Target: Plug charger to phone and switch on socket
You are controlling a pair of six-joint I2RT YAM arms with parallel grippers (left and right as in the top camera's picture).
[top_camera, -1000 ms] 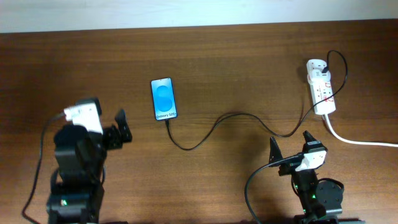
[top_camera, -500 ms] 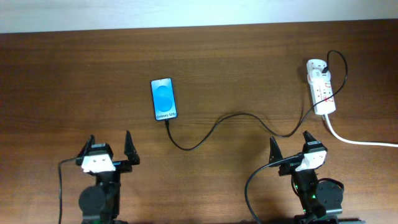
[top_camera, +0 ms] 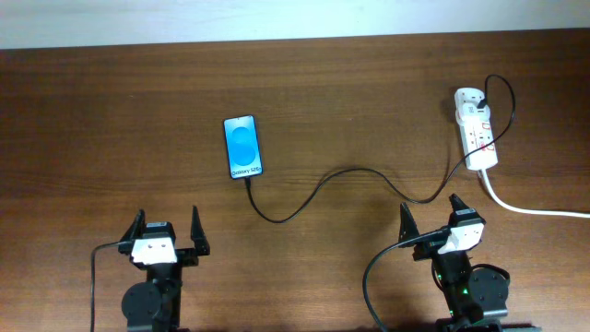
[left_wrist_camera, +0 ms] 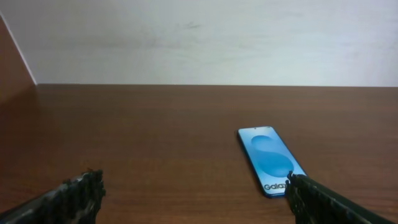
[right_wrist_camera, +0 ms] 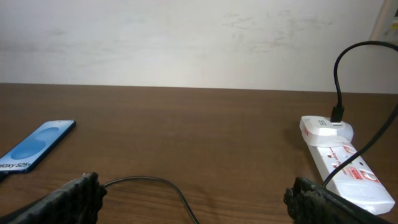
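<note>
The phone lies flat at the table's middle left, blue screen up; it also shows in the left wrist view and the right wrist view. The thin black charger cable runs from the phone's near end in a wave to the white socket strip at the far right, where its plug sits in the far end. My left gripper is open and empty, near the front edge, well short of the phone. My right gripper is open and empty, in front of the strip.
The strip's thick white cord runs off the right edge. A pale wall stands behind the table's far edge. Each arm's own black cable loops near its base at the front.
My left arm has drawn back from a raised, turned pose to a low rest pose at the front edge, gripper open and facing the phone. The right arm, phone and cable have not moved.
</note>
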